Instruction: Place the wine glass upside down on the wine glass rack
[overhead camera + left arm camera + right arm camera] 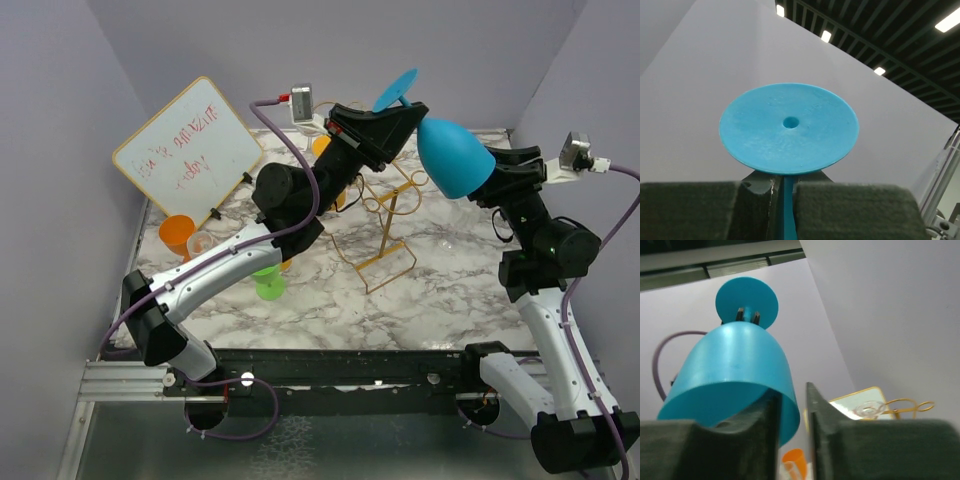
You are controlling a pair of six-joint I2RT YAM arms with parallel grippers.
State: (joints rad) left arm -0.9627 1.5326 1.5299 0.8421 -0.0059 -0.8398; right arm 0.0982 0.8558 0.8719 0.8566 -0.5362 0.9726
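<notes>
Wine glass point(455, 155) aloft near the wine glass rack point(387, 230), left fingers point(850, 210) clamped on its stem, right fingers point(827, 440) parted around its rim

Wine glass point(788, 127) foot up, blue disc facing camera, thin stem dropping between the left gripper point(785, 202) jaws, clamped tight, ceiling lights point(826, 36) above

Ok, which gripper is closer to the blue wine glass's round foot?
Left. The left gripper is shut on the wine glass stem right beside the foot; the right gripper straddles the bowl's rim at the opposite end.
</notes>
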